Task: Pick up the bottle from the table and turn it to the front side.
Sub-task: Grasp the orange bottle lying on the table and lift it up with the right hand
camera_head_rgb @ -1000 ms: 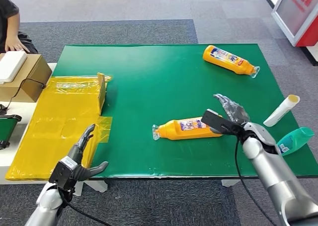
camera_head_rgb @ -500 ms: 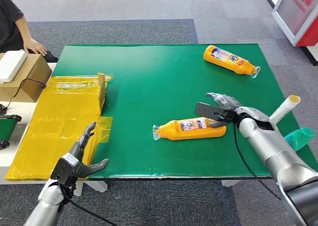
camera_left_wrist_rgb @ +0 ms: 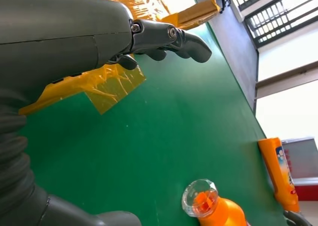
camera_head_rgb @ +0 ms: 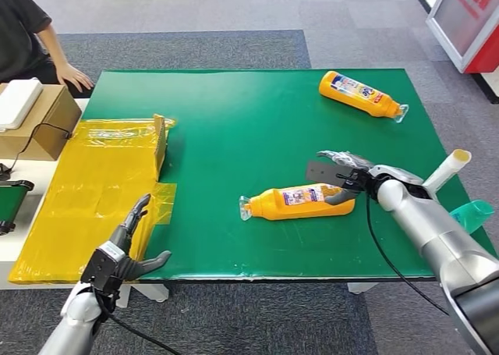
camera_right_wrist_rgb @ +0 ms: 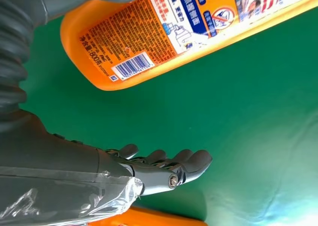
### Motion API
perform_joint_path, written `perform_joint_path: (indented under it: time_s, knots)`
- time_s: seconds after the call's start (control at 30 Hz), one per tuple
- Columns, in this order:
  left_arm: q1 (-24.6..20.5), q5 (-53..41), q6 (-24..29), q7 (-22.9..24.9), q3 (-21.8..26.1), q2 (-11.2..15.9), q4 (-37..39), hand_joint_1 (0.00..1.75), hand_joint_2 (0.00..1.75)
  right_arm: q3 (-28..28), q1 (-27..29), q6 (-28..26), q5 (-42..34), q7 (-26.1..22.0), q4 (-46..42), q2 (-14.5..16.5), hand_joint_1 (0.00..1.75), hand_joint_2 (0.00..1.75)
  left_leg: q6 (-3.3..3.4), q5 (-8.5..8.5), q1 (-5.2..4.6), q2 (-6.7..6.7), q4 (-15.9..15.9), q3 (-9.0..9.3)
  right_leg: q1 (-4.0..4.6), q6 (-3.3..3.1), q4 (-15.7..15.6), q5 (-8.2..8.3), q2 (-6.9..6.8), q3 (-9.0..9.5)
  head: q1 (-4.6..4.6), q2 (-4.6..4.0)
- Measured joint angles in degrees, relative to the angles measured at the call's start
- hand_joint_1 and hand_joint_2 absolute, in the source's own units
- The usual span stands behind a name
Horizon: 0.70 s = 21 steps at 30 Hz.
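The orange bottle is seen lying on its side toward the near edge of the green table, its base flanked by the spread fingers of the right hand, while the left hand is held open, fingers apart, off the near left corner.

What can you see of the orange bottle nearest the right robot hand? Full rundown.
The near orange bottle lies on its side on the green table, clear cap end pointing toward the robot's left, base toward the right robot hand. It looks like glossy plastic. The upward side carries a printed label; the right wrist view shows small text, a barcode and pictograms there, seemingly the back label. The robot hand sits at its base end, thumb over the top; contact looks likely, but a closed grip cannot be confirmed.
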Motion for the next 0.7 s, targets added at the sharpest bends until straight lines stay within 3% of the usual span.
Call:
perform_joint_path:
  time_s: [0.7]
  knots:
    - [-0.2,-0.1,0.0,-0.3,0.0,0.0,0.4,0.0,1.75,5.7,0.3,2.2,-5.3,1.1,-2.6,-2.9,0.0,1.75,0.0,-0.01,0.0,0.0,0.0,-0.01,0.0,0.0,0.0,0.0,0.0,-0.04,0.0,0.0]
